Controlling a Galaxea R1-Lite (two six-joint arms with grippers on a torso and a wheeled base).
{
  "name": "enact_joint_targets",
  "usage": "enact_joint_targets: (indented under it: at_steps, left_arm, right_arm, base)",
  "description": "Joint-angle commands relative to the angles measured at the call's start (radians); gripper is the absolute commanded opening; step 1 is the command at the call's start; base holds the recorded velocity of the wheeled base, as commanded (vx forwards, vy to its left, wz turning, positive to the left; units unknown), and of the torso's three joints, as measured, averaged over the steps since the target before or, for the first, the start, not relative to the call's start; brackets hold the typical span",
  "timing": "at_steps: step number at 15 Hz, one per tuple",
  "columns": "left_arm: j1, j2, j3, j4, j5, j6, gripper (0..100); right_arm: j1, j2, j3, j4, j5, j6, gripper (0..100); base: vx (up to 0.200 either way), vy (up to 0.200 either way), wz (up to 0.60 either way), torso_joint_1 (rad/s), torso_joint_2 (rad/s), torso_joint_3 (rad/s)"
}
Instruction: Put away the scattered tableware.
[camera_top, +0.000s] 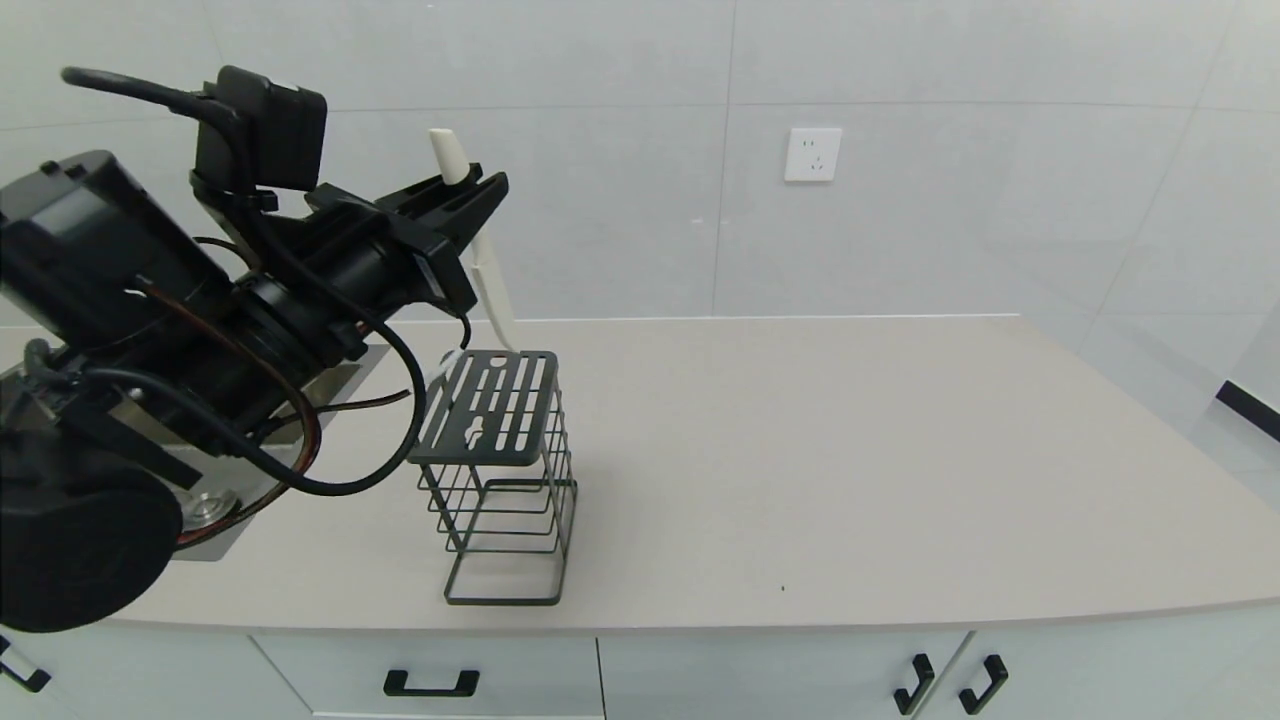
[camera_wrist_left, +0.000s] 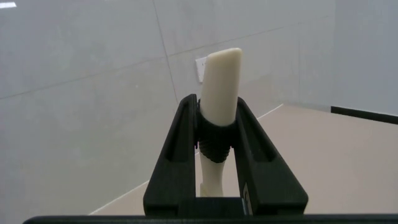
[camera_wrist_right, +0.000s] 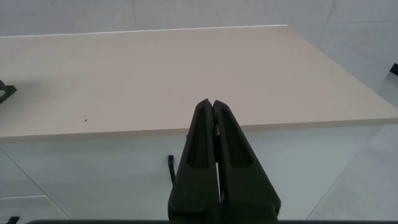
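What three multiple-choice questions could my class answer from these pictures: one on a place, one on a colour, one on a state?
1. Where does the wire rack stand? A on the counter; B on the floor; C on a shelf.
2. What colour is the utensil in the left gripper? A red; B cream; C blue.
3. How is the right gripper? A shut, empty; B wide open; C shut on a cup.
Answers: 1 A, its base rests on the counter. 2 B, the handle it grips is cream. 3 A, its jaws meet with nothing between.
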Motion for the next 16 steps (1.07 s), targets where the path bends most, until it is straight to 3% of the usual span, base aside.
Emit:
enact_joint_targets:
  at_steps: [1, 8, 16]
  left_arm:
    - [-0.068, -0.018, -0.003, 0.009, 0.068, -0.003, 0]
    - [-0.08, 0.051, -0.001, -0.041, 0.148, 0.0, 0]
    - [-0.071, 0.073, 0.039, -0.071, 0.16, -0.001, 0]
  right_arm:
    - [0.0, 0.001, 0.0, 0.0, 0.001, 0.002, 0]
    - [0.0, 0.001, 0.0, 0.0, 0.001, 0.0, 0]
    - [0.0, 0.001, 0.0, 0.0, 0.001, -0.002, 0]
  base:
    - [0.0, 0.0, 0.0, 0.0, 0.0, 0.0]
    - [0.0, 0.0, 0.0, 0.0, 0.0, 0.0]
    - [0.0, 0.0, 0.0, 0.0, 0.0, 0.0]
